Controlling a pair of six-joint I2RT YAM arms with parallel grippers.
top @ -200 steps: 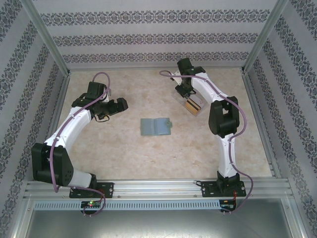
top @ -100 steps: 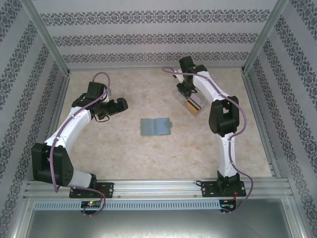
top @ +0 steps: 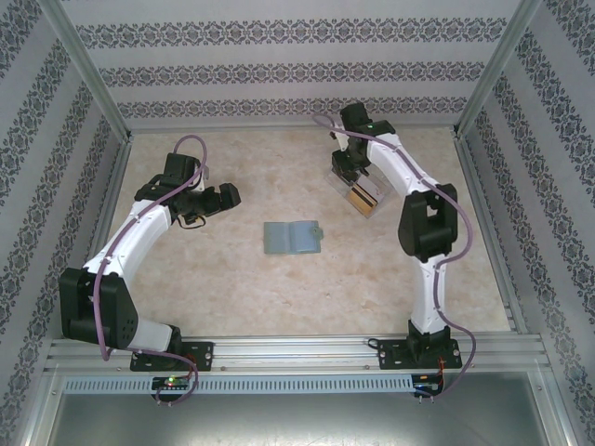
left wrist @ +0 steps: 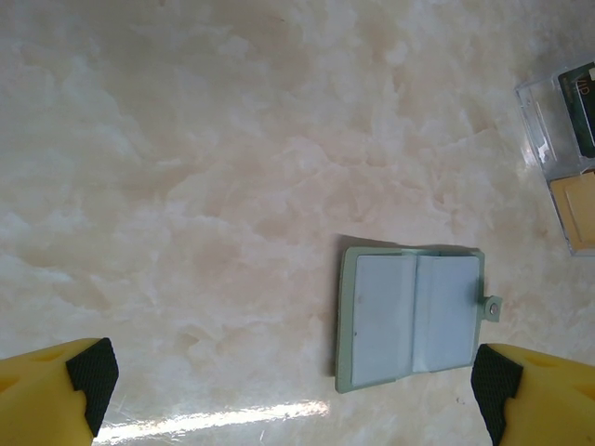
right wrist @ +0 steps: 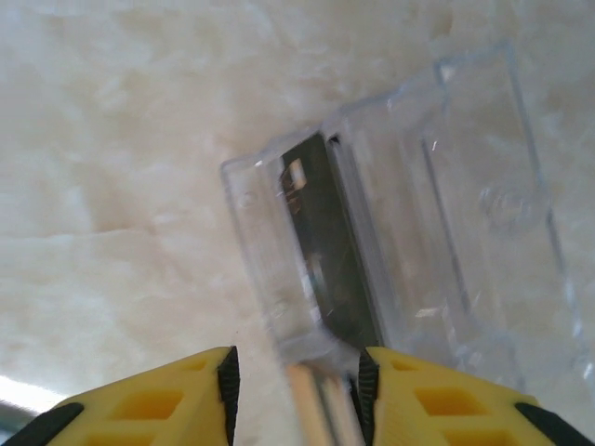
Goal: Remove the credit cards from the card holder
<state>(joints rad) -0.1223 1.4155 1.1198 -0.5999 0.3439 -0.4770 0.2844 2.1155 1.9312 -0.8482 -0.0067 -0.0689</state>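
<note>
- The right gripper has its jaws parted at the bottom edge of the right wrist frame. A pale strip sits between them, apparently pinched by neither pad. Whether it is a card cannot be told.
- Just beyond the jaws lies the clear box with a dark card inside. The top view also shows a gold card in it.
- The step looks like taking a card out of the box. To do it well, the jaws should spread fully and then close on one card and lift it straight up, so no pad drags the light box or tips another card out.
- The holder lies open on the surface at the centre of the top view, well apart from the box. Whether cards sit in it cannot be told.
- The left gripper has its jaws spread wide and empty, with the holder at the lower right of its frame. It would have to move across and lower to pin the holder down.
</note>
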